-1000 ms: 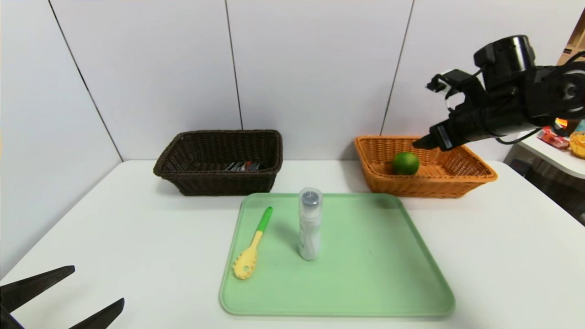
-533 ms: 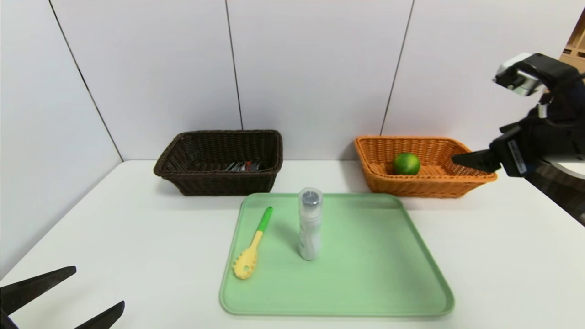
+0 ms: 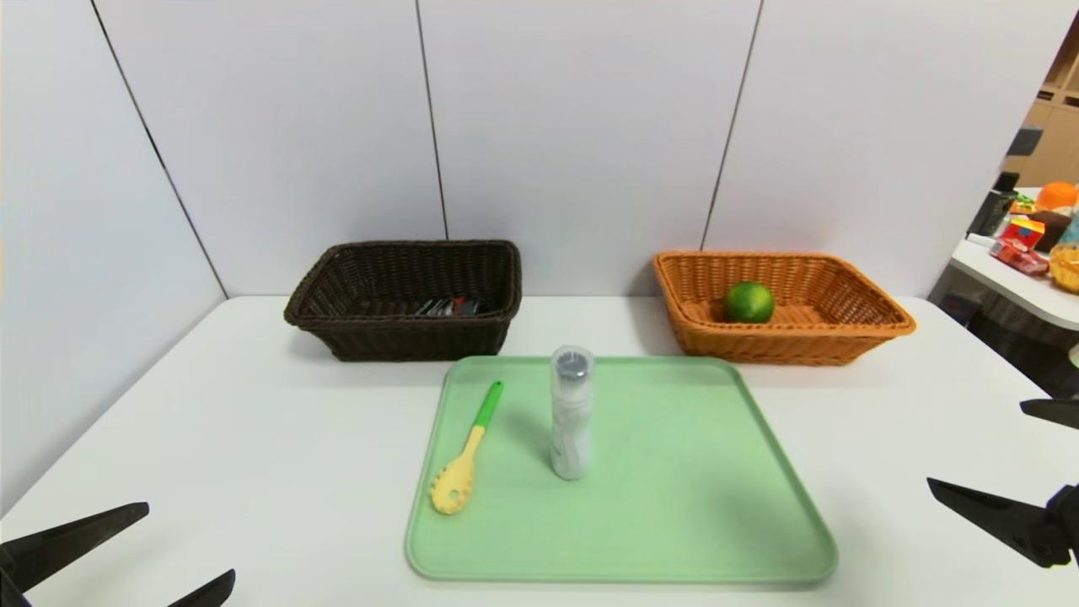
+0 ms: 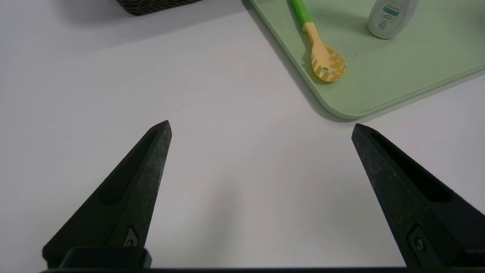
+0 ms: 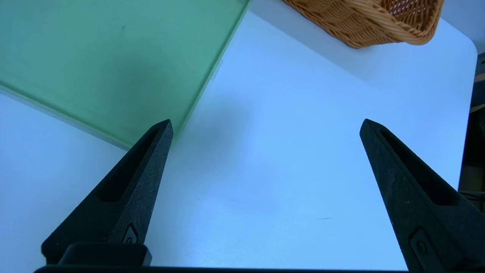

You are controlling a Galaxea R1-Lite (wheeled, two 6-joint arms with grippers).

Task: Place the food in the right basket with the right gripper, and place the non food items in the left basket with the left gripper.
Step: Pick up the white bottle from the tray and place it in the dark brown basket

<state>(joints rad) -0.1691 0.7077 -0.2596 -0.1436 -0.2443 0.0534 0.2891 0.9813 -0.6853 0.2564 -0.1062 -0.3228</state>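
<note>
A green lime (image 3: 748,301) lies in the orange right basket (image 3: 877,330). The dark brown left basket (image 3: 337,324) holds a small dark item (image 3: 447,307). On the green tray (image 3: 674,523) lie a yellow spaghetti spoon with a green handle (image 3: 462,459) (image 4: 320,53) and an upright white bottle (image 3: 571,413) (image 4: 390,17). My left gripper (image 3: 190,544) (image 4: 261,127) hovers open and empty over the table's near left corner. Well above the table's right edge, beside the tray, my right gripper (image 3: 978,447) (image 5: 265,125) is open and empty.
A side table (image 3: 1024,282) with colourful items stands at the far right. White wall panels close off the back. The white table (image 3: 253,421) lies bare around the tray.
My right arm has swung back from above the orange basket to the table's near right edge, leaving the lime in the basket. The left gripper has barely moved.
</note>
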